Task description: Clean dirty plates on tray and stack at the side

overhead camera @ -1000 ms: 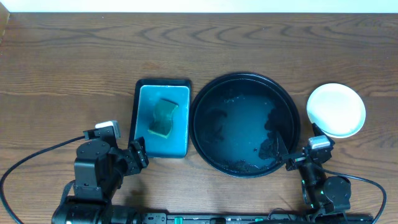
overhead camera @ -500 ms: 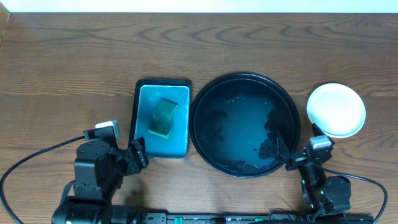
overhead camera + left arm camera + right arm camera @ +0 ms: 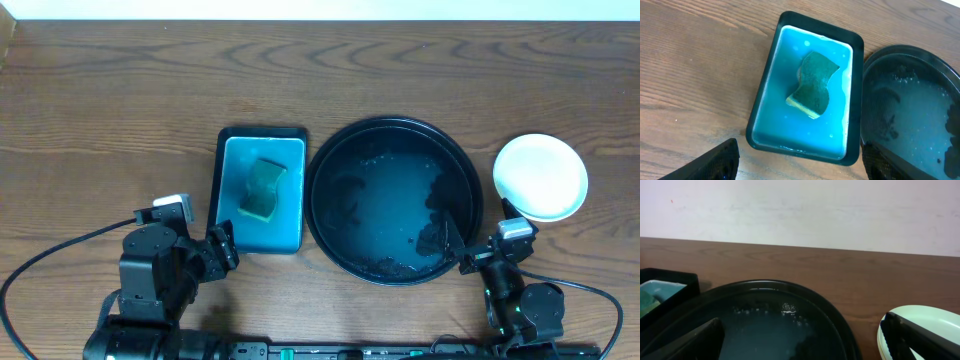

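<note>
Spreading wide, left jaws: both dark fingers [image 3: 715, 162] sit at the lower corners of the left wrist view, well apart and holding nothing. Right jaws: likewise spread and holding nothing.

Just ahead of left jaws: rectangular teal tray [image 3: 285, 235] on the worktop [image 3: 120, 100], wet inside, with one green-and-yellow sponge [image 3: 262, 190] lying near its middle.

Ahead of right jaws, somewhat to their left: tray [image 3: 395, 122], large, round and black with a raised rim, close against the teal tray's side. A thin film of water with suds and dark patches covers its floor.

Ahead of right jaws, to their right: plates [image 3: 540, 177], pale, stacked on the worktop beside the tray and apart from its rim. Their count cannot be told.
</note>
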{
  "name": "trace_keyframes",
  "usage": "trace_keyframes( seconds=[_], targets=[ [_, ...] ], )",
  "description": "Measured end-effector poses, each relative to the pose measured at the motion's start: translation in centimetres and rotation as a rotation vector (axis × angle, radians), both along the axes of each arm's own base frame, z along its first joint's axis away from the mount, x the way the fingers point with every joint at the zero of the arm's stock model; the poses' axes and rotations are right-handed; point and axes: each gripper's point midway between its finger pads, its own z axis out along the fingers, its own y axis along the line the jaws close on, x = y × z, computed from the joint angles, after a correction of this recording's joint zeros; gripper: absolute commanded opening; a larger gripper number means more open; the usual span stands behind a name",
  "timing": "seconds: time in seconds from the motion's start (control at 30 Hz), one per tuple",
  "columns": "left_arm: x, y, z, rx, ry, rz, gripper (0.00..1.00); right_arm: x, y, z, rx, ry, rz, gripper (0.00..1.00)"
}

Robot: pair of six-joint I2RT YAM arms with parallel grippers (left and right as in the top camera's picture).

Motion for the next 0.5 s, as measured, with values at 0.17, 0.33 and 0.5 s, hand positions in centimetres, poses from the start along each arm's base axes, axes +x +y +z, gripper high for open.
trace_keyframes(
  seconds=[0.17, 0.33, 0.5],
  targets=[
    [-0.1, 0.0, 0.0, 0.000, 0.002, 0.000, 0.80, 0.0, 0.0, 0.0, 0.000, 0.000, 0.000, 0.99],
    [-0.4, 0.5, 0.2, 0.040, -0.059, -0.008, 0.80, 0.0, 0.0, 0.0, 0.000, 0.000, 0.000, 0.99],
    [1.0, 1.6, -1.0, 0.048, -0.233, 0.043, 0.80, 0.0, 0.0, 0.0, 0.001, -0.001, 0.001, 0.99]
  ],
)
